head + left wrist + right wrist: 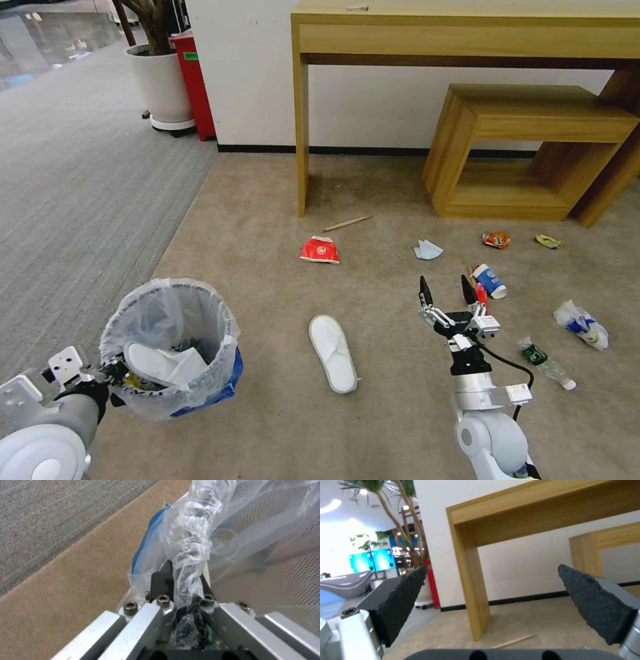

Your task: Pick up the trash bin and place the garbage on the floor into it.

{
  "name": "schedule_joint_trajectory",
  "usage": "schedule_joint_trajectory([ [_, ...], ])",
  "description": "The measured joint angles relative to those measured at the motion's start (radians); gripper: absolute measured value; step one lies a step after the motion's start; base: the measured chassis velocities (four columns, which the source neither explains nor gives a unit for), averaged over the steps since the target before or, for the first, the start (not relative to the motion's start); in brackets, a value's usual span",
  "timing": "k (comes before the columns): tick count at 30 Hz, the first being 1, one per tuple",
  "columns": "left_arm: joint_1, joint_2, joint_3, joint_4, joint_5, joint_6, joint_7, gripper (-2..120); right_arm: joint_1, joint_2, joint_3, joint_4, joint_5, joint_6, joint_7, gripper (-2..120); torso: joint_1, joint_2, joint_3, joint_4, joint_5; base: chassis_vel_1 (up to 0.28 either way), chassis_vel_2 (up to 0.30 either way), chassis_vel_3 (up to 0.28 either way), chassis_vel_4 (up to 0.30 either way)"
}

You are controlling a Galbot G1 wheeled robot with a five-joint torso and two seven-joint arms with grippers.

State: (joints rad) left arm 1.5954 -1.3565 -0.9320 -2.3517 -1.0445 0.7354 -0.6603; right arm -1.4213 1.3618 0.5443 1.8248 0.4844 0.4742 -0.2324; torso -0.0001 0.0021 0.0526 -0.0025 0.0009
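Observation:
The blue trash bin (220, 380), lined with a crinkly clear bag (190, 547), hangs tilted at lower left, and my left gripper (117, 373) is shut on its rim. One white slipper (167, 365) lies inside it. On the beige floor (267, 427) garbage is scattered: a second white slipper (333, 352), a red paper cup (320, 250), a wooden stick (347, 223), a white-blue wrapper (427, 250), a crushed orange can (496, 239), a yellow wrapper (547, 241), a white-blue cup (490, 280), a clear bottle (547, 363) and a crumpled white bag (581, 323). My right gripper (448, 293) hovers open between the slipper and the cup.
A tall wooden desk (467, 33) and a low wooden bench (527, 153) stand against the white wall. A white planter pot (161, 87) and a red box (195, 83) sit at back left beside grey striped carpet (80, 187).

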Motion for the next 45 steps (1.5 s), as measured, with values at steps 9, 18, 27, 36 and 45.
schedule_joint_trajectory([
  [9, -0.004, -0.011, 0.02, 0.001, 0.019, 0.0, 0.002, 1, 0.014, -0.003, -0.002, -0.018, 0.001, 0.004, -0.003, 100, 0.0, 0.0, 0.0, 0.0002, -0.0001, 0.04, 0.13, -0.025, -0.126],
  [18, -0.011, -0.016, 0.031, 0.008, 0.027, 0.0, 0.005, 1, 0.034, -0.008, -0.025, -0.02, -0.002, -0.025, 0.038, 100, 0.0, 0.0, 0.0, 0.0001, 0.0, -0.162, 0.099, 0.166, -0.109],
  [27, -0.018, -0.016, 0.05, 0.011, 0.041, 0.0, 0.005, 1, 0.049, -0.042, -0.044, -0.028, -0.033, -0.217, 0.071, 100, 0.0, 0.0, 0.0, 0.0, 0.0, -0.007, 0.02, 0.002, -0.021],
  [36, -0.015, -0.025, 0.081, 0.0, 0.081, 0.0, 0.005, 1, 0.108, -0.153, -0.145, -0.059, 0.054, -0.727, 0.08, 100, 0.0, 0.0, 0.0, -0.0001, 0.0, 0.0, 0.0, 0.0, 0.0],
  [45, 0.003, -0.034, 0.078, -0.011, 0.095, 0.0, 0.005, 1, 0.261, -0.142, -0.324, -0.197, 0.07, -1.016, 0.223, 100, 0.0, 0.0, 0.0, 0.0, 0.0, 0.0, 0.0, 0.0, 0.0],
])
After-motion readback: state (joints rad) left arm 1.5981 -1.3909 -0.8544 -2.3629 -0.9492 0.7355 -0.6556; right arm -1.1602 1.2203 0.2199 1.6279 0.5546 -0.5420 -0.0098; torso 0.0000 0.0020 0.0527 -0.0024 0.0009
